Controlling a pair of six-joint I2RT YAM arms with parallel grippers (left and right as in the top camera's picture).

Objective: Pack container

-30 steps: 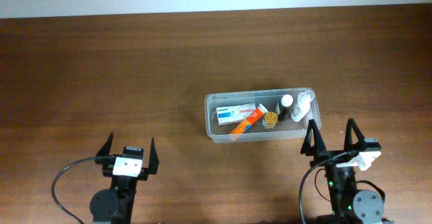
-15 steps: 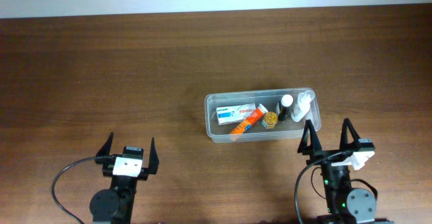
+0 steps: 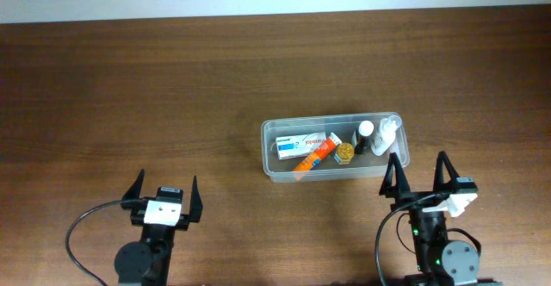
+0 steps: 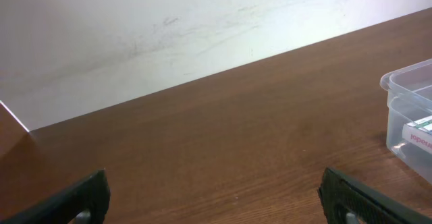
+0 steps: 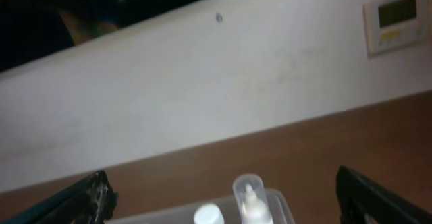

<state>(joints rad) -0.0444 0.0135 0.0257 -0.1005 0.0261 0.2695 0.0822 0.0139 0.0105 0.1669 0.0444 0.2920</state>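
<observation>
The container (image 3: 267,152), a clear shallow tub, lies right of centre on the brown table. Inside it are a white box (image 3: 300,141), an orange tube (image 3: 312,158), a gold-lidded jar (image 3: 344,152), a dark bottle with a white cap (image 3: 365,133) and a white bottle (image 3: 386,135). My right gripper (image 3: 418,157) stands open just near of the tub's right end, holding nothing. In the right wrist view the bottle's clear cap (image 5: 248,193) rises between the spread fingers (image 5: 88,198). My left gripper (image 3: 166,180) is open and empty at the near left. The tub's corner (image 4: 405,82) shows at the left wrist view's right edge.
A pale wall runs behind the table's far edge (image 4: 202,75). A wall panel with a small display (image 5: 398,11) hangs at the upper right of the right wrist view. Bare wood lies between the left gripper and the tub.
The right arm came down slightly and is still moving. The left arm and the tub's contents have not moved.
</observation>
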